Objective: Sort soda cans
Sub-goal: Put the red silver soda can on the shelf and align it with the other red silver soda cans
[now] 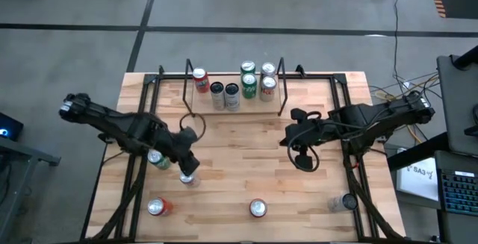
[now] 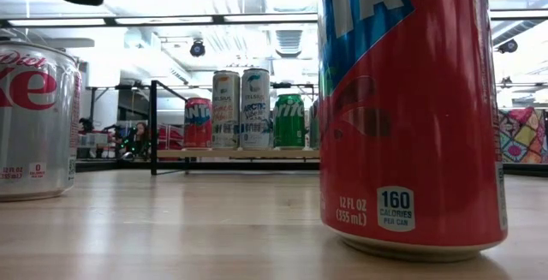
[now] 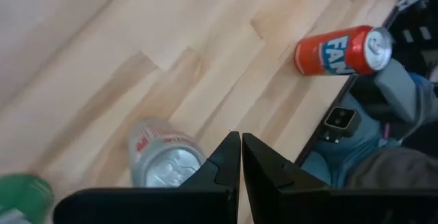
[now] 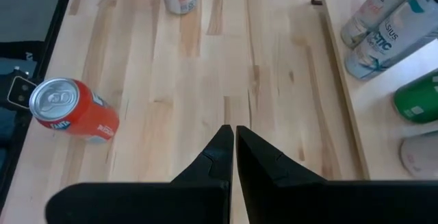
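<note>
Fingers pressed together on both of my grippers, nothing held in either. My left gripper (image 1: 188, 162) hangs over the left half of the pale wooden table (image 1: 246, 177), its closed tips above a silver-white soda can with a red logo (image 1: 187, 177) that stands just on the near side of it; in my left wrist view that can (image 3: 163, 161) shows right beside my dark fingertips (image 3: 229, 157). A green soda can (image 1: 158, 159) stands just to the left of the gripper, partly under my left arm. Nearer the front edge, left of centre, stands a red soda can with a silver top (image 1: 157, 207), which my left wrist view shows with blue and white lettering (image 3: 342, 48).

My right gripper (image 1: 287, 141) hovers over bare wood on the right half, jaws shut and pointing towards the middle, well apart from any can. A second red soda can (image 1: 258, 208) stands near the front edge at centre; it fills the low view (image 2: 409, 113) with its blue lettering. A silver can (image 1: 346, 201) stands at the front right, partly hidden by the black frame.

On the raised wooden shelf (image 1: 314, 95) along the far edge, between two black metal uprights, stand seven more: a red can (image 1: 200, 79) at the left, two slim silver-and-dark cans (image 1: 224, 95) next, then a green can (image 1: 249, 84) with another can behind it, and two silver-white cans (image 1: 267, 87) at the right.
</note>
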